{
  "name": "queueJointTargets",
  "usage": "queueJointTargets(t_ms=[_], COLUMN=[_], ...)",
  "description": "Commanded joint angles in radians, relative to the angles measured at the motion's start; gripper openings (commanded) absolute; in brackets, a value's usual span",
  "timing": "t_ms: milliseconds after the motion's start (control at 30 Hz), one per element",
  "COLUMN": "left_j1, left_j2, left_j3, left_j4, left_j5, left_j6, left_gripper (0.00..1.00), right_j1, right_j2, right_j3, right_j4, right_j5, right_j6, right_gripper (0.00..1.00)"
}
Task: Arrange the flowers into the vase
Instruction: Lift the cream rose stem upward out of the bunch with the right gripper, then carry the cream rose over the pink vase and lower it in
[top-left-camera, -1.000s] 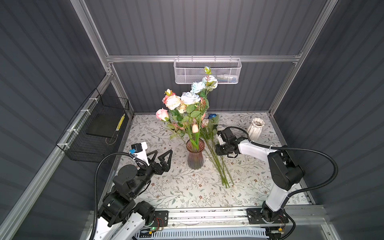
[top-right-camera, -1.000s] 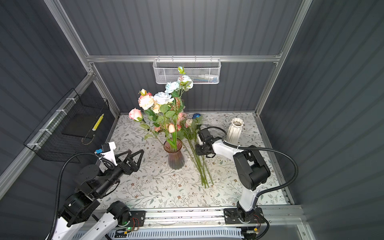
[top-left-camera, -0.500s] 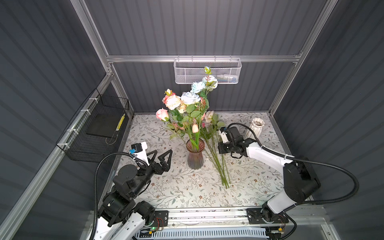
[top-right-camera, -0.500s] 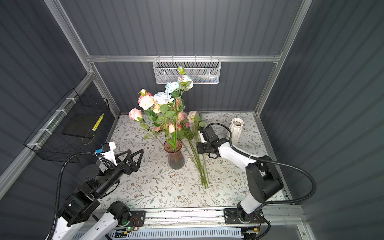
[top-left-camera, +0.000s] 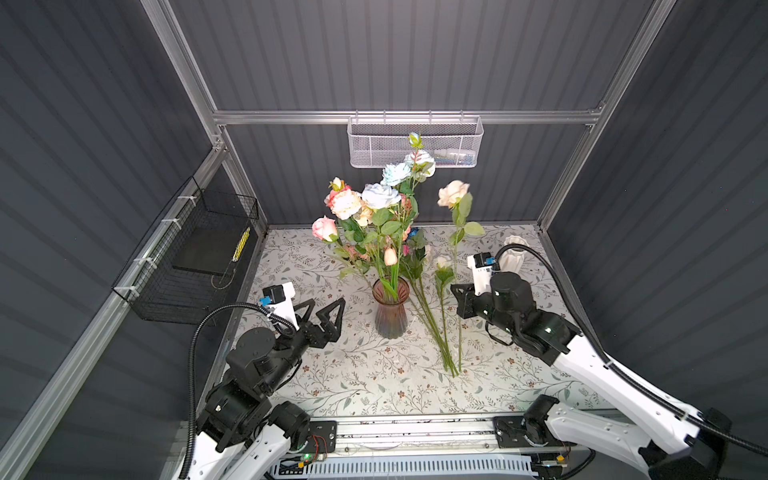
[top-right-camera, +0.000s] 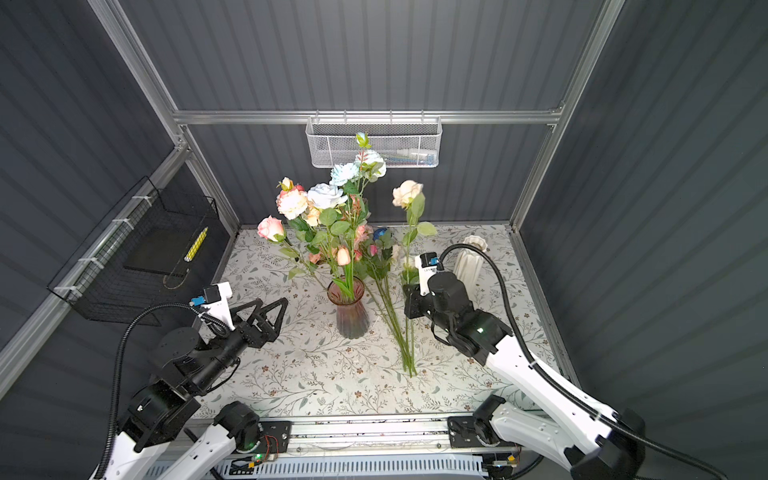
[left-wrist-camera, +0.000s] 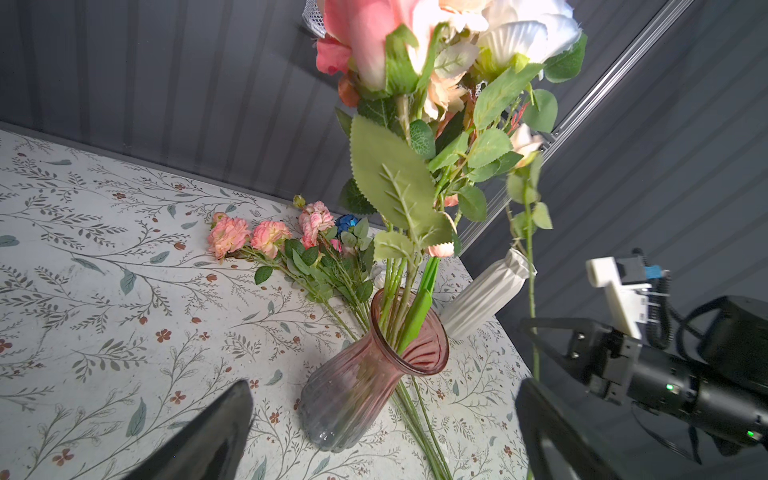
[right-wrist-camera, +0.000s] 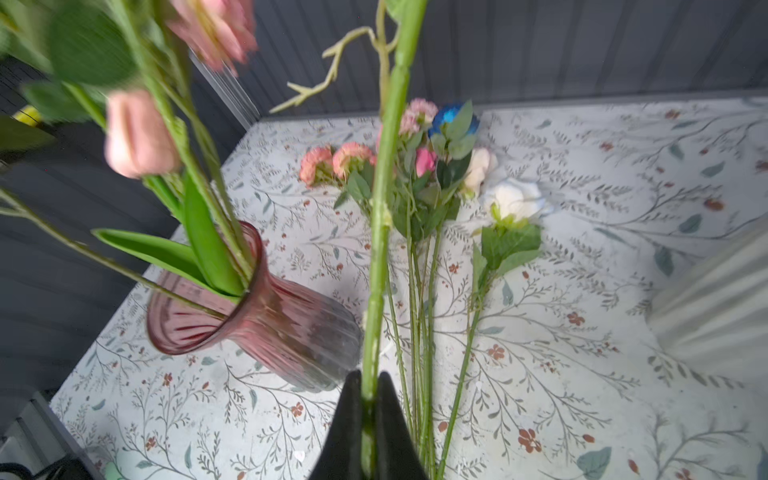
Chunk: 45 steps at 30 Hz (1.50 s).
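A pink glass vase (top-left-camera: 390, 309) (top-right-camera: 348, 309) stands mid-table with several flowers (top-left-camera: 376, 199) in it. My right gripper (top-left-camera: 457, 299) (right-wrist-camera: 368, 399) is shut on the green stem (right-wrist-camera: 382, 208) of a cream-peach rose (top-left-camera: 453, 193) (top-right-camera: 407, 193), held upright just right of the vase. Several loose flowers (top-left-camera: 432, 316) (right-wrist-camera: 419, 166) lie on the table between vase and gripper, a dark blue head (right-wrist-camera: 451, 118) among them. My left gripper (top-left-camera: 328, 309) (left-wrist-camera: 382, 390) hangs open left of the vase (left-wrist-camera: 365, 374), empty.
A white ribbed vase (top-left-camera: 513, 249) (top-right-camera: 469, 253) stands behind my right arm at the back right. A mesh basket (top-left-camera: 415, 143) hangs on the back wall, and a black wire basket (top-left-camera: 195, 257) on the left wall. The floral table cover (top-left-camera: 353, 386) ends at the front rail.
My right gripper has closed on the rose's stem among the lying flowers and raised it, so the rose now stands upright beside the vase. The left arm has not moved.
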Motion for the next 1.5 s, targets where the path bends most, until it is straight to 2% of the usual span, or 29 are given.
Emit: queueJointTargets(t_ms=[0, 167, 300, 467, 667, 833, 1033, 1333, 1367, 1433, 1467], left_j1=[0.001, 0.002, 0.002, 0.002, 0.002, 0.001, 0.002, 0.002, 0.002, 0.002, 0.002], left_j2=[0.002, 0.0, -0.001, -0.001, -0.004, -0.007, -0.016, -0.007, -0.007, -0.004, -0.004], left_j3=[0.045, 0.056, 0.061, 0.08, 0.094, 0.097, 0.081, 0.071, 0.068, 0.063, 0.061], left_j4=[-0.001, -0.012, -0.019, -0.035, -0.05, -0.066, -0.064, -0.05, -0.049, -0.046, -0.044], left_j5=[-0.01, -0.022, -0.028, -0.034, -0.04, -0.037, -0.031, -0.024, -0.025, -0.022, -0.018], left_j6=[0.023, 0.031, 0.032, 0.032, 0.035, 0.031, 0.025, 0.022, 0.023, 0.023, 0.022], left_gripper=[1.0, 1.0, 1.0, 1.0, 1.0, 1.0, 1.0, 1.0, 1.0, 1.0, 1.0], right_j1=[0.073, 0.239, 0.346, 0.359, 0.356, 0.328, 0.31, 0.312, 0.313, 0.315, 0.318], right_j2=[-0.071, -0.091, -0.013, 0.145, 0.35, 0.442, 0.471, 0.488, 0.482, 0.467, 0.455], right_j3=[0.058, 0.151, 0.231, 0.362, 0.464, 0.424, 0.279, 0.084, 0.059, 0.032, 0.015], right_j4=[-0.017, 0.134, 0.354, 0.546, 0.728, 0.858, 0.998, 1.075, 1.073, 1.035, 1.009], right_j5=[0.174, 0.276, 0.26, 0.105, 0.049, 0.065, 0.099, 0.165, 0.17, 0.178, 0.18], right_j6=[-0.045, -0.204, -0.375, -0.459, -0.545, -0.555, -0.535, -0.471, -0.454, -0.425, -0.407], right_gripper=[0.0, 0.0, 0.0, 0.0, 0.0, 0.0, 0.0, 0.0, 0.01, 0.13, 0.24])
